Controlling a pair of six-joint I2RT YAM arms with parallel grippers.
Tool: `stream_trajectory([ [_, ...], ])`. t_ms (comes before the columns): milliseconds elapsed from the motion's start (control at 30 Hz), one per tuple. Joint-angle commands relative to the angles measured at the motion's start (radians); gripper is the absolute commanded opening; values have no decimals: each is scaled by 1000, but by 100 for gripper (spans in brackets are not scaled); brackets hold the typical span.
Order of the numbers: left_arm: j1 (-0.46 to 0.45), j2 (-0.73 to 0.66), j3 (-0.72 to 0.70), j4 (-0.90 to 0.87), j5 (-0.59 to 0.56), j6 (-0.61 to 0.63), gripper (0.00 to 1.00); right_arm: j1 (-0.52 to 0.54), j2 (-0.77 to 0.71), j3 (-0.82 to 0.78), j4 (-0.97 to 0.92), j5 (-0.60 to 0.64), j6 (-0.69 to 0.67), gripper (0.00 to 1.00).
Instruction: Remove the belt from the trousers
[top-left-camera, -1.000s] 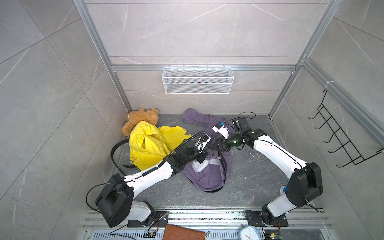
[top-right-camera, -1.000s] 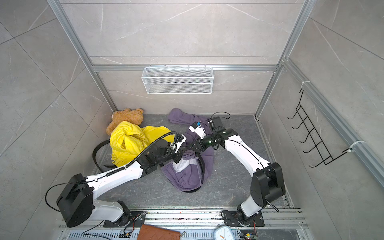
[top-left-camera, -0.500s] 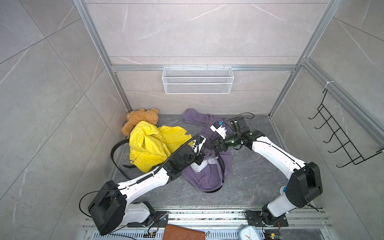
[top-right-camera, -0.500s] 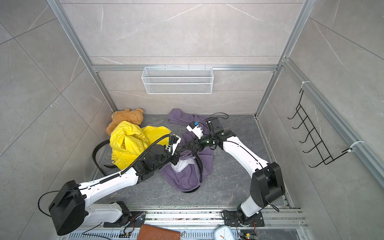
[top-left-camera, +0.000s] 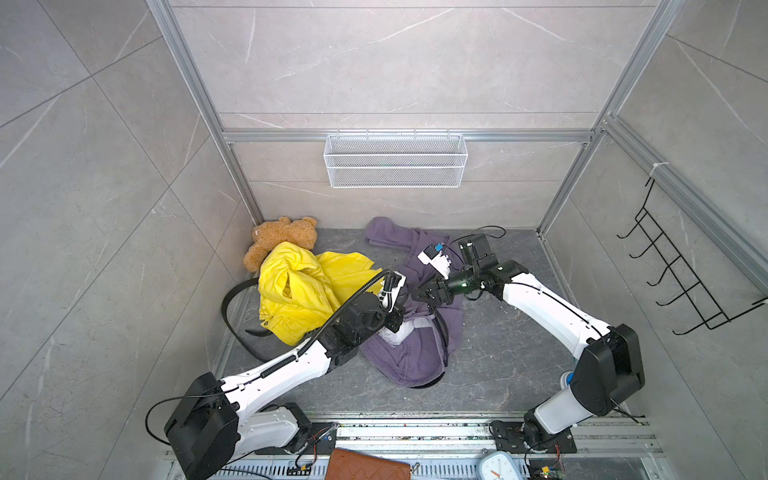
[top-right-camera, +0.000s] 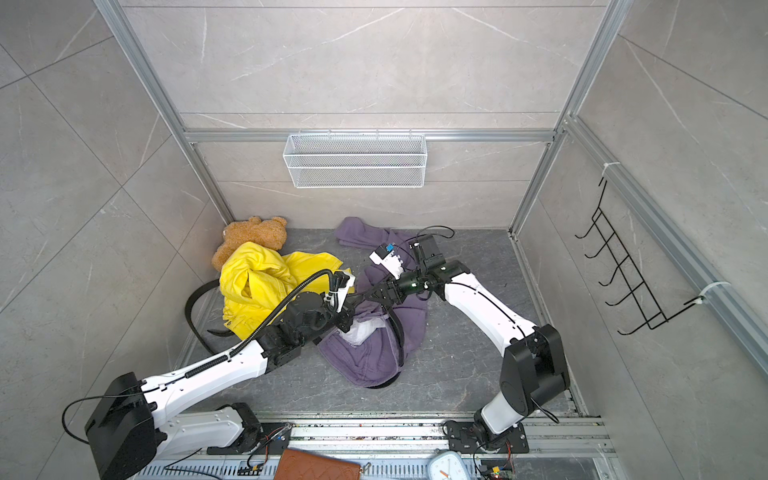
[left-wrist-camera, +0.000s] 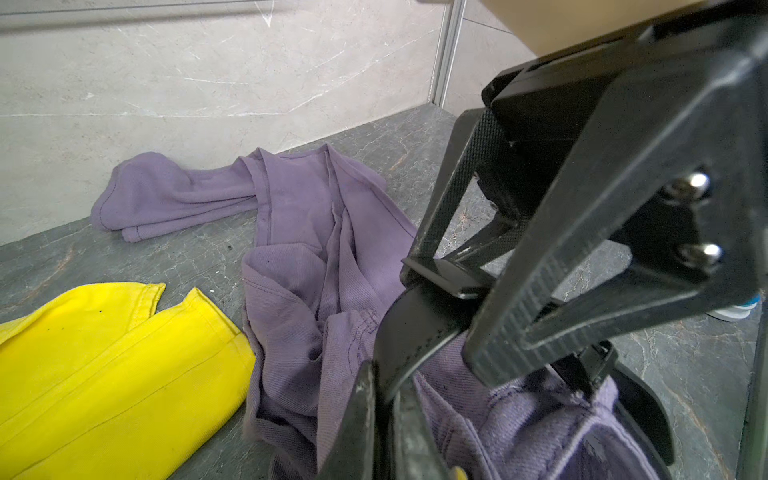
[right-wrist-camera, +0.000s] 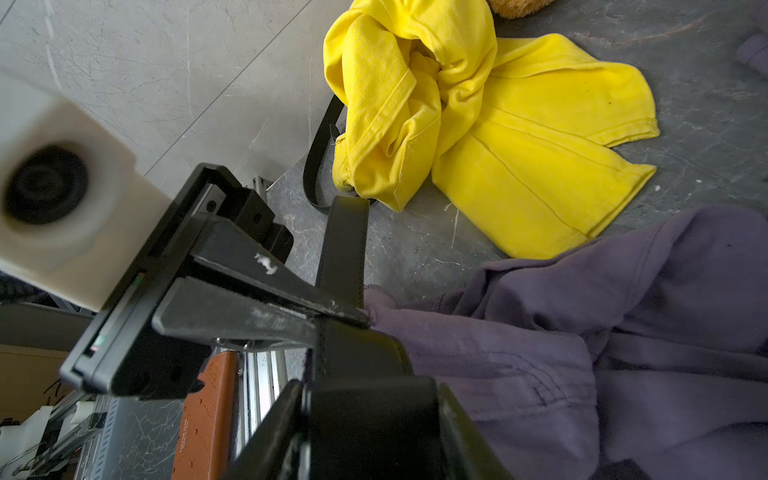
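The left tool (right-wrist-camera: 353, 316) is pinching the black belt (left-wrist-camera: 411, 336) with its jaws fully closed, pressing flat on the strap just short of its free end. That end is sticking out past the fingers in the right wrist view. The right tool (left-wrist-camera: 444, 316) is standing about half open and is gripping the same belt, with the strap filling the gap between its fingers. The two tools are meeting tip to tip, very close together, above the waist of the purple trousers (top-left-camera: 415, 357). From there the belt is running down into the waistband and curving around the near edge of the crumpled trousers. The trousers are lying in the middle of the dark surface (top-left-camera: 498, 353), just beside a yellow garment (top-left-camera: 299, 291).
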Motion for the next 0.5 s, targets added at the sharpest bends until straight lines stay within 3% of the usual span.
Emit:
stream_trajectory([
  [0,165,-90,-18,-208,-467,-75,0,-140,-61,11,-163,221,-7,0],
  [267,207,-124,-37,-256,-478,-89,0,-170,-72,9,-156,214,12,0],
  [467,187,-65,-15,-234,-343,-98,0,-128,-58,38,-150,217,0,0],
])
